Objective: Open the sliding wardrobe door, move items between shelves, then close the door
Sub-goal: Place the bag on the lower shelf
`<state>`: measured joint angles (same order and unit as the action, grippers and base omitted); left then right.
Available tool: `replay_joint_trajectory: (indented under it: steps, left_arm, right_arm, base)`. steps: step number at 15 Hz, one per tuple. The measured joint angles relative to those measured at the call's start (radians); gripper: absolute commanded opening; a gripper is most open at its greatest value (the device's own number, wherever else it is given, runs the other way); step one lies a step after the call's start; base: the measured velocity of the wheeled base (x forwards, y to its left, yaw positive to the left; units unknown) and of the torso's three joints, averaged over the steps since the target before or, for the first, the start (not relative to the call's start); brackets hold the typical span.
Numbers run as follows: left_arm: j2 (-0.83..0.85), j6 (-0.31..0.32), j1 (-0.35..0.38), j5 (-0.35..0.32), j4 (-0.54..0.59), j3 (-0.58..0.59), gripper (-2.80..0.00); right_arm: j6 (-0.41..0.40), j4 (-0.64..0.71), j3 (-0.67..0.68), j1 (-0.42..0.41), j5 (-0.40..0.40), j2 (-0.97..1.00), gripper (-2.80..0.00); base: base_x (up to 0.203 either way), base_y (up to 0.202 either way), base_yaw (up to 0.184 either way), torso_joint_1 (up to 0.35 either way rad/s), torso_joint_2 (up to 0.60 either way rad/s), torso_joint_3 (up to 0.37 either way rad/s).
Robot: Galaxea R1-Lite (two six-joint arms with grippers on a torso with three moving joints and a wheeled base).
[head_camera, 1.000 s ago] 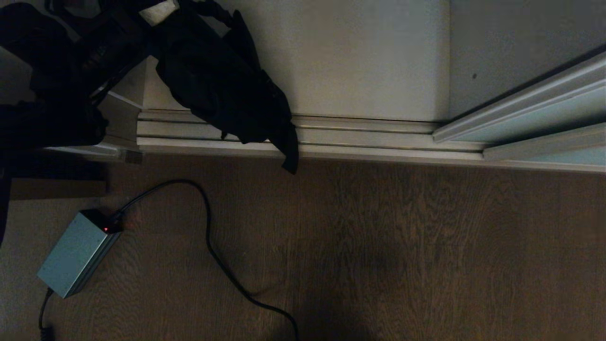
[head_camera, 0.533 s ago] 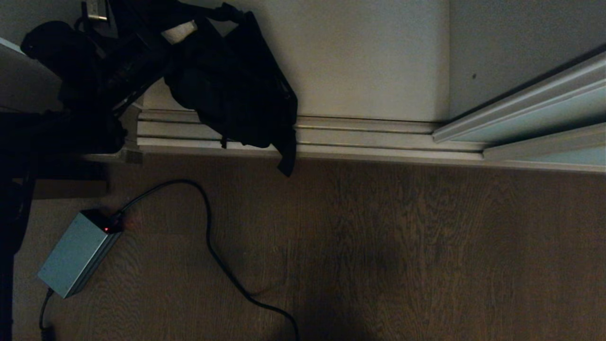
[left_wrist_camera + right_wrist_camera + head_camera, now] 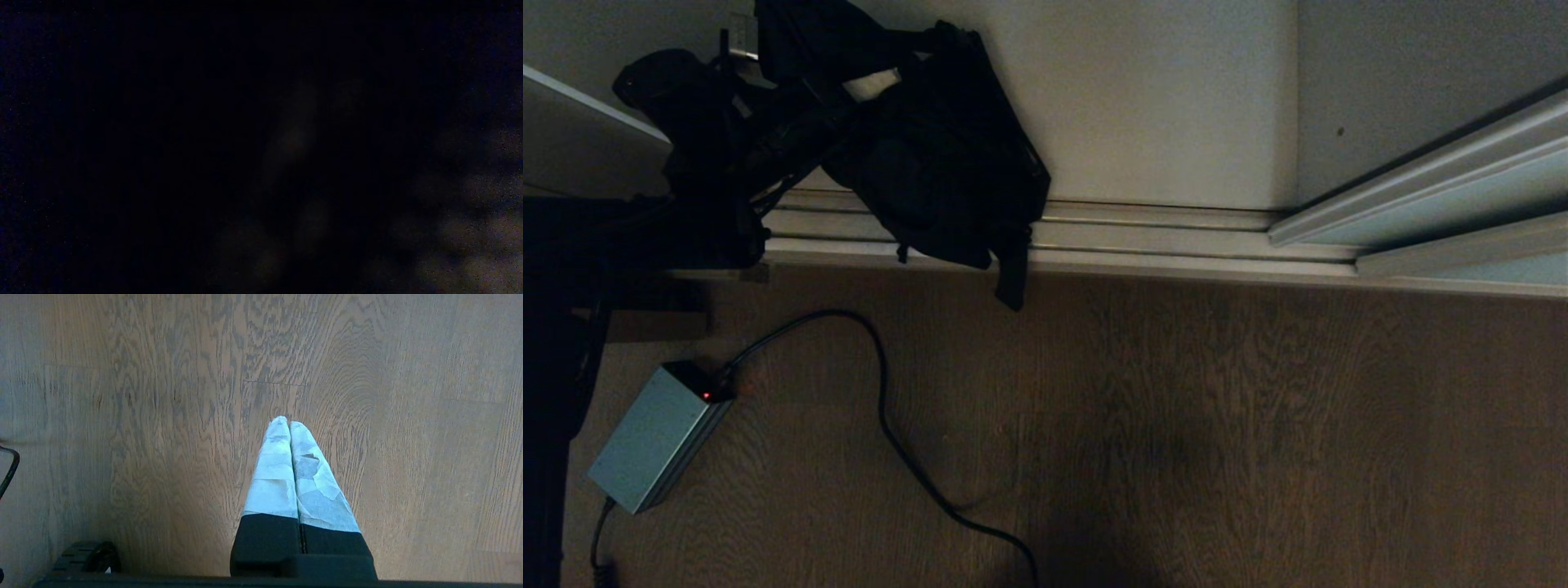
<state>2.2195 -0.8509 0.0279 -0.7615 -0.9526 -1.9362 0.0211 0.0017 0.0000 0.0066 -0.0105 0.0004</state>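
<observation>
In the head view my left gripper (image 3: 874, 82) is at the top left, inside the wardrobe opening, shut on a black fabric item (image 3: 939, 180). The item hangs down over the floor track, and its strap end dangles past the track's front edge. The wardrobe's grey side wall with a thin pale edge shows at the far left, beside my dark arm. The sliding wardrobe door (image 3: 1470, 192), pale green glass in a cream frame, stands pushed to the right. The left wrist view is almost black. My right gripper (image 3: 289, 424) hangs shut and empty over the wooden floor.
The grooved floor track (image 3: 1176, 237) runs across the opening. A grey power box (image 3: 654, 437) with a red light lies on the wooden floor at the left, with a black cable (image 3: 882, 408) curling from it. A black wheel (image 3: 88, 555) of my base shows in the right wrist view.
My left arm has moved down with the black fabric item hanging from it. The side wall's edge at the far left has come into sight. The right arm has not moved.
</observation>
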Motion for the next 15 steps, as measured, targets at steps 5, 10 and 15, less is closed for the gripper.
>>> replay_joint_trajectory:
  steps: [5,10,15]
  left_arm:
    - [0.001,-0.007,-0.003,-0.022,0.009,0.001,-2.8]
    - [0.003,-0.007,-0.005,-0.014,0.009,-0.001,-2.8]
    - [-0.005,0.011,0.0,-0.012,-0.045,-0.008,-2.8]
  right_arm:
    - [0.0,0.0,0.0,0.0,0.0,0.0,-2.8]
    - [0.0,0.0,0.0,0.0,0.0,0.0,-2.8]
    - [0.0,0.0,0.0,0.0,0.0,0.0,-2.8]
  base:
    - [0.069,0.0,-0.001,-0.001,0.0,0.0]
    - [0.145,0.0,0.001,0.003,0.0,0.001]
    - [0.0,0.0,0.0,0.0,0.0,0.0]
